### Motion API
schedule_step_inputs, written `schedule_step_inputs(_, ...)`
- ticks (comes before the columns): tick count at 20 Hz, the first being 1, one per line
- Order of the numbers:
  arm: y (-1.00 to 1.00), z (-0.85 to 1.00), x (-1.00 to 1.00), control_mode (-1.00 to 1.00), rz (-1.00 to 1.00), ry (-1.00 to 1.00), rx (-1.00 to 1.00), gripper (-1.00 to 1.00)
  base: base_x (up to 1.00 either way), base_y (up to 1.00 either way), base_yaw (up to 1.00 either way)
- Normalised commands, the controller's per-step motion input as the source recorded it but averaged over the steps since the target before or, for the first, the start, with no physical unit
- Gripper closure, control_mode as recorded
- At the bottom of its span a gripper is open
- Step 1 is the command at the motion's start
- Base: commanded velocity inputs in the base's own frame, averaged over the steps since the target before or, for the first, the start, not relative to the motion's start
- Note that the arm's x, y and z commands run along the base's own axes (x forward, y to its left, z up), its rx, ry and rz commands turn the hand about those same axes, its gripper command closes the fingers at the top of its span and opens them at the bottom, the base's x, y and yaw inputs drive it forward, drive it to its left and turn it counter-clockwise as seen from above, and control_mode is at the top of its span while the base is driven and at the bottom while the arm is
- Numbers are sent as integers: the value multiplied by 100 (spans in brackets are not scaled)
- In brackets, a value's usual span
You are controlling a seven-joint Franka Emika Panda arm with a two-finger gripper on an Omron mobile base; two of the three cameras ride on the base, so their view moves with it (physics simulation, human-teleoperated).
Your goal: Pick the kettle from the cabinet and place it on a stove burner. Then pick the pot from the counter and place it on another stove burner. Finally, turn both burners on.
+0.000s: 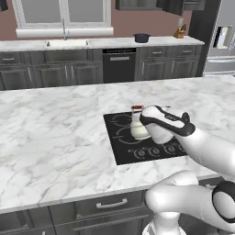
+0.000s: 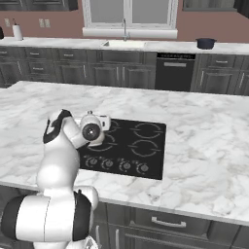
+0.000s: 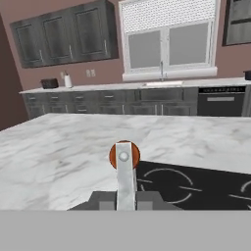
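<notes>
You have the gripper [image 1: 143, 120] closed on the kettle [image 1: 138, 128], pinching the pale strap of its arched handle below the reddish-brown wooden top; from the hand camera that wooden grip sits dead centre with the pale handle strap running straight down from it. In the left base view, you see the cream-white kettle upright over the black cooktop [image 1: 124, 156], at the near left burner ring [image 1: 123, 134], with the white hand reaching in from the right and covering its right flank. You cannot tell from these views whether the kettle's base is touching the glass or sits just above it. In the right base view, your arm's wrist blocks the kettle, and the cooktop [image 2: 146, 155] shows two free burner rings [image 2: 147, 130] on its right half and a row of round knobs [image 2: 116, 165] along its near edge. The cooktop is set into the marble island counter [image 1: 50, 137] right in front of you. The pot [image 1: 142, 37], dark and lidless, stands well apart on the far counter [image 1: 105, 42] along the back wall, to the right of the sink [image 1: 65, 43] and of the dark dishwasher front [image 1: 119, 64]; in the right base view you find the same pot [image 2: 205, 43] at the upper right on that far counter.
</notes>
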Motion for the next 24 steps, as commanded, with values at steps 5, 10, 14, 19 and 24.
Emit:
schedule_step_inputs(5,2,-19,16,-100,0,-15,0,100,0,0,0)
schedule_step_inputs(10,3,-24,13,-100,0,-6,0,100,0,0,0)
schedule_step_inputs(14,2,-12,4,-100,0,0,-3,100,0,0,0)
schedule_step_inputs(19,4,-11,17,-100,0,0,0,100,0,0,0)
schedule_step_inputs(24,0,0,27,-100,0,0,0,100,0,0,0)
